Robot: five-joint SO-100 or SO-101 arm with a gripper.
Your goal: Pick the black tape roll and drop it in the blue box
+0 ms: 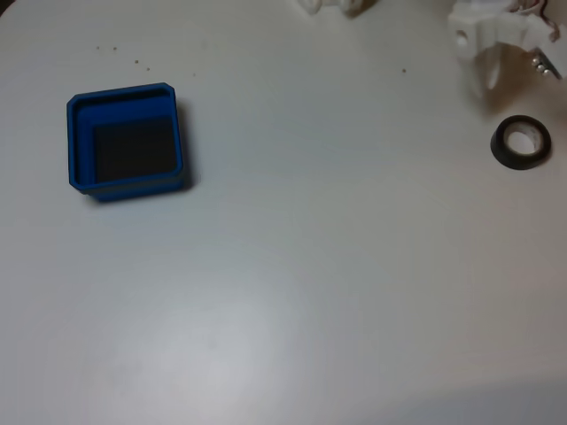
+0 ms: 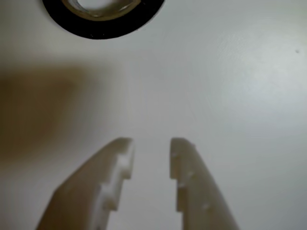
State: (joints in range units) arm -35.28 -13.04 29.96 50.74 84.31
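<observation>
White two-finger plastic tool (image 2: 151,143): in the wrist view its notched fingers enter from the bottom edge, tips parted by a narrow gap, nothing between them. Bare pale surface (image 2: 230,86) shows through the gap and ahead of the tips. A soft brown shadow lies on the surface to the left of the fingers.

Small black tape roll (image 2: 103,26) with pale inner core: lies flat at the top edge of the wrist view, cut off by the frame, ahead of the tips and slightly left, apart from them.

Fixed view: the tool (image 1: 490,81) hangs at the top right corner, its white body partly out of frame. The tape roll (image 1: 522,142) lies just below it, near the right edge of the picture, not touching it.

Square bright-blue plastic box (image 1: 80,146) with low walls and dark floor: sits far left in the fixed view, well apart from the roll. Open surface runs between the two. A few dark specks dot the surface above the box.
</observation>
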